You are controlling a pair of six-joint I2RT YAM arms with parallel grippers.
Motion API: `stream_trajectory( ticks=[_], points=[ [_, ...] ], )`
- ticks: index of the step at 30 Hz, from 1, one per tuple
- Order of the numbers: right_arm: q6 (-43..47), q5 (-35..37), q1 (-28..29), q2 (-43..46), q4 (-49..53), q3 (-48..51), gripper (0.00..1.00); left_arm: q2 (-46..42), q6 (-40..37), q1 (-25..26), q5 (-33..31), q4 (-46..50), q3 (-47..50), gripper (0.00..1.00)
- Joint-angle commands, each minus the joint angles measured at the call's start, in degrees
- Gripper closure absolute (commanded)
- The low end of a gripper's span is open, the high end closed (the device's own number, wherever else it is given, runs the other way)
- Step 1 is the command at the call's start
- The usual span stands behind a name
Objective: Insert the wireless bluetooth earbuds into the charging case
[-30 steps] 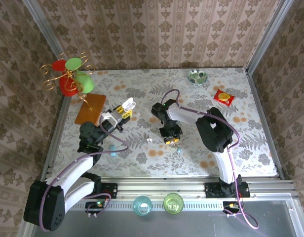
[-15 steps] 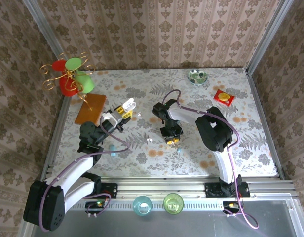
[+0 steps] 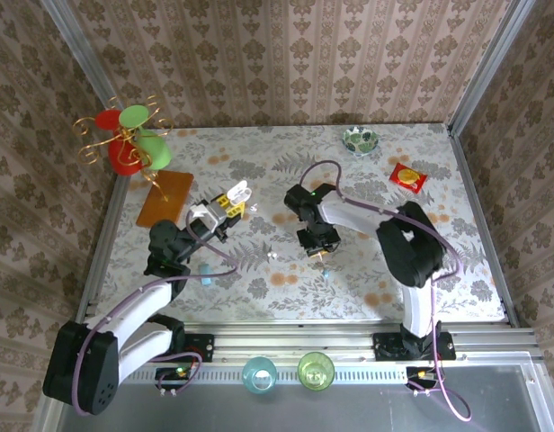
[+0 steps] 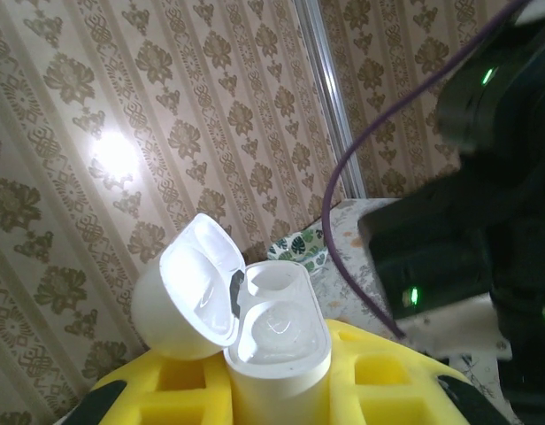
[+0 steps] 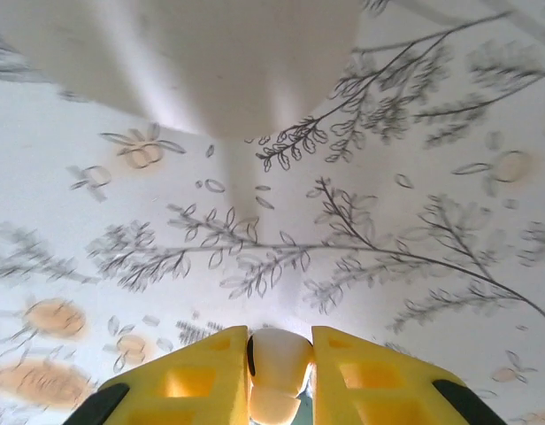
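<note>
The charging case point(image 4: 277, 354) is pale and rounded, and it stands upright between the yellow fingers of my left gripper point(image 4: 277, 394). Its lid point(image 4: 188, 292) is flipped open to the left and both sockets look empty. From above, the case point(image 3: 239, 191) sticks out of the left gripper point(image 3: 225, 207) at the table's left middle. My right gripper point(image 5: 280, 376) is shut on one whitish earbud point(image 5: 277, 359), just above the patterned table. In the top view the right gripper point(image 3: 320, 252) points down near the centre. Another tiny white earbud point(image 3: 272, 256) lies on the table between the arms.
A small light-blue piece point(image 3: 206, 274) lies by the left arm. An orange board point(image 3: 165, 198) and a gold stand with red and green cups point(image 3: 129, 144) are at far left. A leaf-patterned bowl point(image 3: 359, 139) and a red packet point(image 3: 407, 177) sit at back right.
The right arm has just closed its gripper on the earbud. The left gripper with the open case has hardly moved.
</note>
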State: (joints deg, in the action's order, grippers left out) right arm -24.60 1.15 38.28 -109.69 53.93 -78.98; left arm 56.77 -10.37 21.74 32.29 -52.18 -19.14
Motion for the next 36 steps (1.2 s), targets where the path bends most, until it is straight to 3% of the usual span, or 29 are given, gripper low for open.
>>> stream_trajectory(
  ticks=[1, 9, 14, 22, 31, 36],
  points=[
    [4.0, 3.8, 0.2, 9.4, -8.6, 3.6, 0.76, 1.4, -0.5, 0.4, 0.8, -1.6, -0.4, 1.0],
    [11.1, 2.4, 0.6, 25.8, -25.3, 11.1, 0.77, 4.6, 2.2, 1.1, 3.3, -0.1, -1.0, 1.0],
    [14.8, -3.4, 0.7, 33.3, -34.8, 12.9, 0.76, 7.7, 2.7, 1.4, 7.1, -0.4, -1.5, 1.0],
    [17.6, -13.9, 2.2, 32.7, -43.4, 8.3, 0.77, 13.2, 8.3, 3.3, 10.6, -3.2, -5.5, 1.0],
    [18.6, -20.5, 2.9, 28.6, -46.9, 5.6, 0.78, 14.7, 12.0, 4.0, 14.2, 0.1, -9.5, 1.0],
    [18.6, -22.0, 3.0, 26.5, -47.4, 4.6, 0.78, 16.4, 16.0, 5.7, 16.6, -4.2, -10.3, 1.0]
  ],
)
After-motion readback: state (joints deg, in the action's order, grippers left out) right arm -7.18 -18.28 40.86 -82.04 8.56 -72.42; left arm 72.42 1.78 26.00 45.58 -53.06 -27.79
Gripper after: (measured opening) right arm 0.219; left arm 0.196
